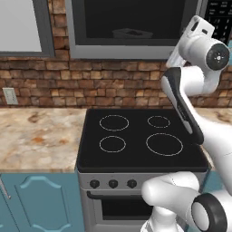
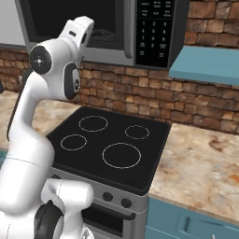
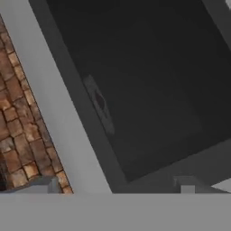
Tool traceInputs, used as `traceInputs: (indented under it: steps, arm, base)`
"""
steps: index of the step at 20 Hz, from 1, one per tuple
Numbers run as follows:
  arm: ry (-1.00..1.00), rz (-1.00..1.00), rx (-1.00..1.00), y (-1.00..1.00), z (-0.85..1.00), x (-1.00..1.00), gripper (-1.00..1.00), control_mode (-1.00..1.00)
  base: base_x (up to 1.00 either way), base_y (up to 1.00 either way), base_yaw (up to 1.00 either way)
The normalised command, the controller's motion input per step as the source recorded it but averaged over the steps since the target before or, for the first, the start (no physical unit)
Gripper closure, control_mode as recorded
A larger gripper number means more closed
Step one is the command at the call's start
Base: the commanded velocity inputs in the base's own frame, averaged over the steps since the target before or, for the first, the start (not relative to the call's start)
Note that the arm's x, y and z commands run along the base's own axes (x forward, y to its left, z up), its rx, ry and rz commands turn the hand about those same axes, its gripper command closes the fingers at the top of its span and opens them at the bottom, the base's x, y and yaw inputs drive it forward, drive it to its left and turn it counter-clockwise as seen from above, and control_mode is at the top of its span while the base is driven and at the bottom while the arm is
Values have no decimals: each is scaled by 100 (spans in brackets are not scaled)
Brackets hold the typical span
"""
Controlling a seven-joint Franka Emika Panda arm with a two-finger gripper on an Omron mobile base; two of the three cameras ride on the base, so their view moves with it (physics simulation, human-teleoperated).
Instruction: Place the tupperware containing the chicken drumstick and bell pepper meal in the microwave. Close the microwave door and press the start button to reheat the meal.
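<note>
Keypad (image 2: 156,28) flanks the microwave (image 2: 107,51) cavity in right base view.

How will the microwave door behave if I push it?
The microwave door looks like a stiff framed panel, so it probably swings as one piece, not flexing. Standing shut across the microwave front, it needs no long sweeping push.

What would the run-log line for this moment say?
stage: tool at microwave door | tool: open, empty | container: inside cavity | door: closed | stove: bare
</note>
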Motion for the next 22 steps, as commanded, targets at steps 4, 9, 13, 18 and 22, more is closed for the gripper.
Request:
traceInputs:
  steps: [4, 9, 13, 18, 22]
  arm:
    - [11, 2, 36, -65, 0, -28, -100, -100]
    - [11, 11, 26, -56, 0, -35, -100, -100]
    - [0, 12, 11, -45, 0, -26, -100, -100]
    - [0, 12, 8, -42, 0, -12, 100, -100]
    - [0, 17, 3, -10, 0, -1, 100, -100]
  base:
    - [0, 0, 0]
    - [0, 0, 0]
    - [0, 0, 0]
    - [0, 0, 0]
    - [0, 0, 0]
